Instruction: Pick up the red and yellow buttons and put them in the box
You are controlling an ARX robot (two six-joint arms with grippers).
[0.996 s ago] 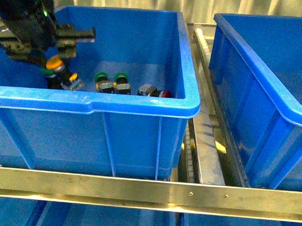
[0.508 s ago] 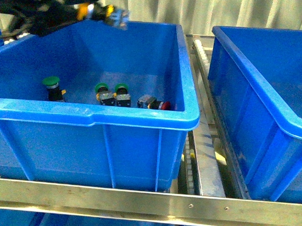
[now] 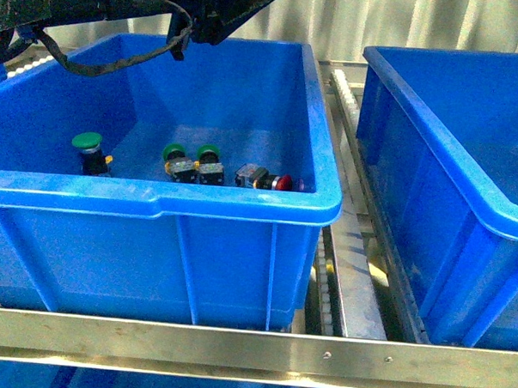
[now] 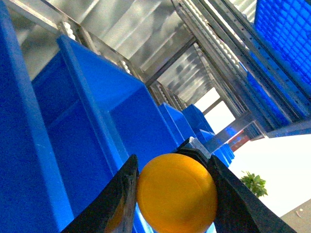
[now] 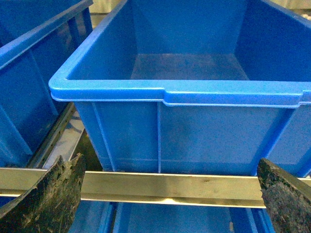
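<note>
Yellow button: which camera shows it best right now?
Left wrist view: the yellow button sits large and sharp between the jaws. Front view catches only the left arm up top, button barely in sight. Right wrist view faces a blue bin, no button.

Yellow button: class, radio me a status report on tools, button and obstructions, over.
Left tool shut on yellow button. Right tool open, empty. Red button in left bin beside green buttons. No blockage seen.
</note>
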